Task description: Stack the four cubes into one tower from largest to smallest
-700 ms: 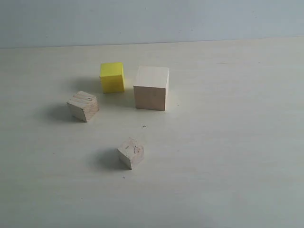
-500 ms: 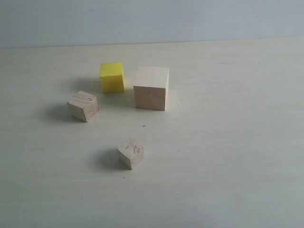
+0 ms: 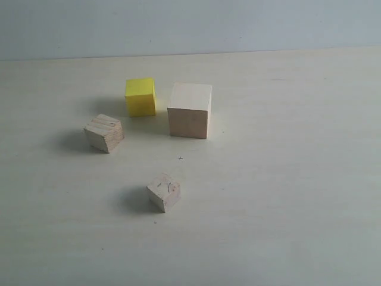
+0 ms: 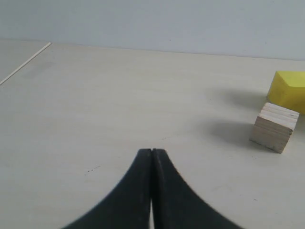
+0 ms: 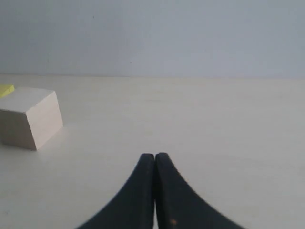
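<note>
Nothing stacked yet, all four cubes sit apart on the counter [image 3: 286,179]. Taking the large pale cube [image 3: 190,110] as centre in the exterior view: yellow cube [image 3: 140,96] just beside it at 9-to-10 o'clock, mid wooden cube [image 3: 104,133] at 8-to-9, knot-marked smallest cube [image 3: 164,192] well apart at 6-to-7. Left jaws and right jaws are both pressed together, holding nothing. My read: yellow goes on the large cube first, left arm is nearer. Open wide, drop from above, clamp the two flat faces clear of the large cube, keep square, centre it, and release low.
</note>
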### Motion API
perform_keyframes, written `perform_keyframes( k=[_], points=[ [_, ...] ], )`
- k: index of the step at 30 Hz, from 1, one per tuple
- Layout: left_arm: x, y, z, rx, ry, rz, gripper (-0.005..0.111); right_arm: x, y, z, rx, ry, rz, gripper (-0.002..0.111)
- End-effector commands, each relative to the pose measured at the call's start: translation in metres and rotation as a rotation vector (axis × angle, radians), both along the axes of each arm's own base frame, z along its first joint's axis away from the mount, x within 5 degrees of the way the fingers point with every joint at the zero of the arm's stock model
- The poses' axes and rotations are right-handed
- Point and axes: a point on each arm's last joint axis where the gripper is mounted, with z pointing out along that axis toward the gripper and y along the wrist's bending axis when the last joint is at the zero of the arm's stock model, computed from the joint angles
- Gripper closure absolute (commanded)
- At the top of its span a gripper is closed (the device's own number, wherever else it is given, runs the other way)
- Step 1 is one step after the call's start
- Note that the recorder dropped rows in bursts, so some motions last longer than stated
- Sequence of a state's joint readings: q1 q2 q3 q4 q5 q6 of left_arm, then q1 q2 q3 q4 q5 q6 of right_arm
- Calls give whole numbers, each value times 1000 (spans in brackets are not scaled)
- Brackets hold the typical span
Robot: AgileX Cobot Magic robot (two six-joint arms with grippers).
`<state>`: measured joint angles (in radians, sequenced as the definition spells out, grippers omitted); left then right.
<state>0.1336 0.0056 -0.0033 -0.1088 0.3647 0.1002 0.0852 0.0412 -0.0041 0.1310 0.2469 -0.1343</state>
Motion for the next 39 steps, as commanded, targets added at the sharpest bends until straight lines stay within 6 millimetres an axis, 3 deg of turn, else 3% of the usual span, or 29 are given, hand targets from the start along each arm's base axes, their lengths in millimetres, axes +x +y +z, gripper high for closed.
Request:
perform_keyframes(
  k=[1,12,16,19,22,27,32,36,39],
  points=[
    [0,0,0,3,-12,-5,107,1,-3,17,21,-196,-32,108],
    [0,0,0,3,-12,-5,107,1,-4,29,33,-329,-49,108],
    [0,0,0,3,-12,-5,107,-2,-6,43,50,-486,-70,108],
    [0,0,0,3,-12,-5,107,-5,-10,52,168,-588,-95,108],
    [0,0,0,3,-12,-5,107,-5,-9,64,210,-549,-84,108],
    [0,0,0,3,-12,-5,107,2,-4,116,134,-441,-45,108],
    [0,0,0,3,-12,-5,107,36,2,158,54,-185,-12,108],
    [0,0,0,3,-12,-5,107,70,11,170,-34,27,69,108],
    [0,0,0,3,-12,-5,107,89,27,178,-26,94,212,108]
  ],
)
